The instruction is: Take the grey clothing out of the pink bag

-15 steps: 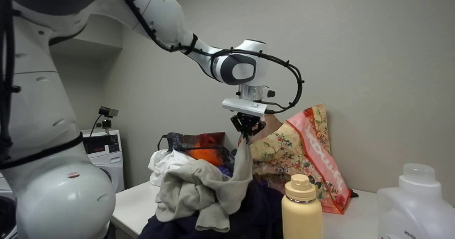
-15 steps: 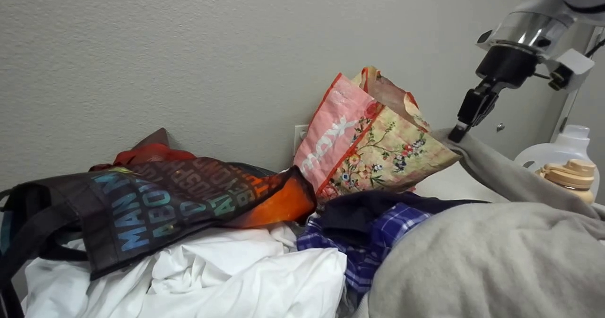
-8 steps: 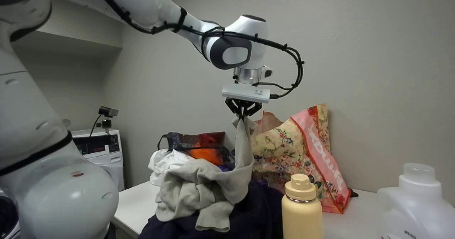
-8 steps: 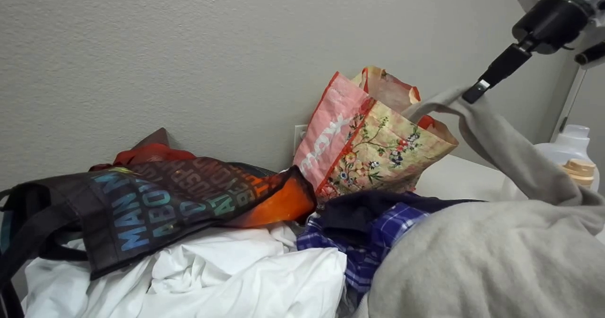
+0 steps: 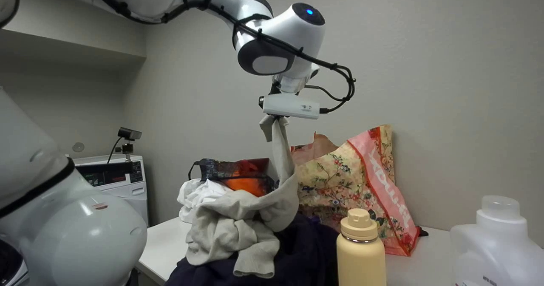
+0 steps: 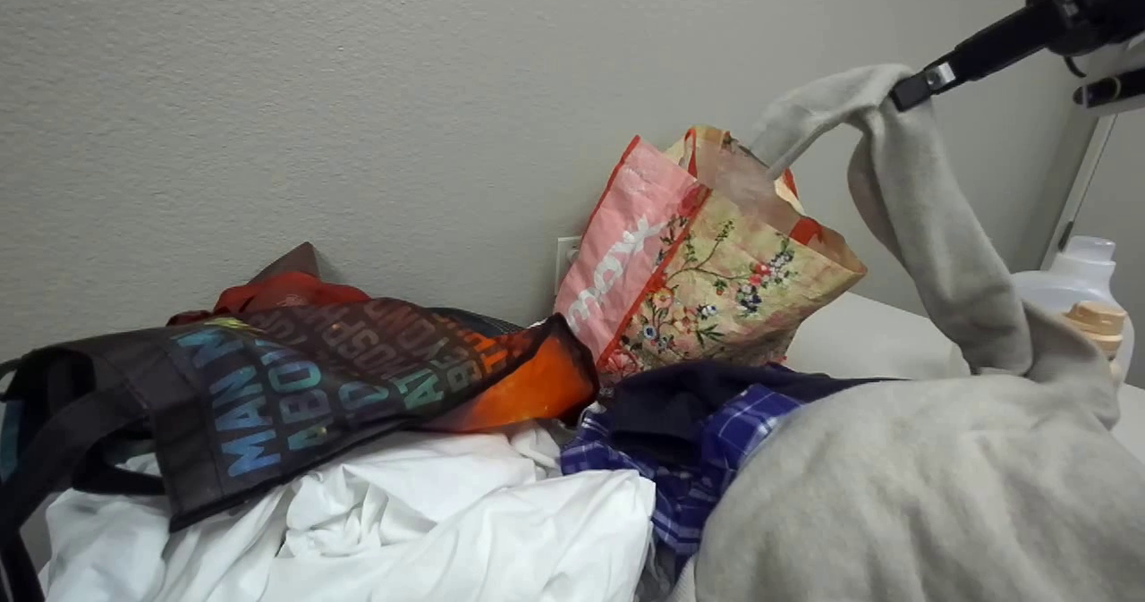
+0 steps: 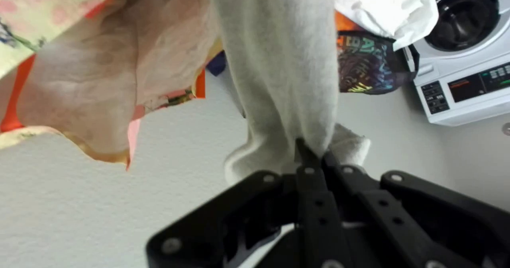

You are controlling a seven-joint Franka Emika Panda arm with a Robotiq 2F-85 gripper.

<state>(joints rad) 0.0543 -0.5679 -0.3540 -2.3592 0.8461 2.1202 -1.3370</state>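
In wrist view, pinching long, soft, grey-beige fabric clothing point(image 7: 283, 69) in black two-fingered end effector point(image 7: 312, 152), closed tight on fold, beside large, soft floral bag with pink-red edges point(image 7: 99, 73). In exterior view, hanging outside and left of bag, down to heap on dark navy fabric garment point(image 5: 314, 252); in front of bag, showing tan cylindrical bottle point(image 5: 361, 252). In exterior view, arched up at right of bag; left of bag, showing flat black lettered tote point(image 6: 340, 387).

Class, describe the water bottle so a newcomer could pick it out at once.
In an exterior view, find the large floral shopping bag with a pink panel. In front of it stands the water bottle. Its pale yellow body and matching lid set it apart from the whitish jug to its right and the navy clothing to its left.
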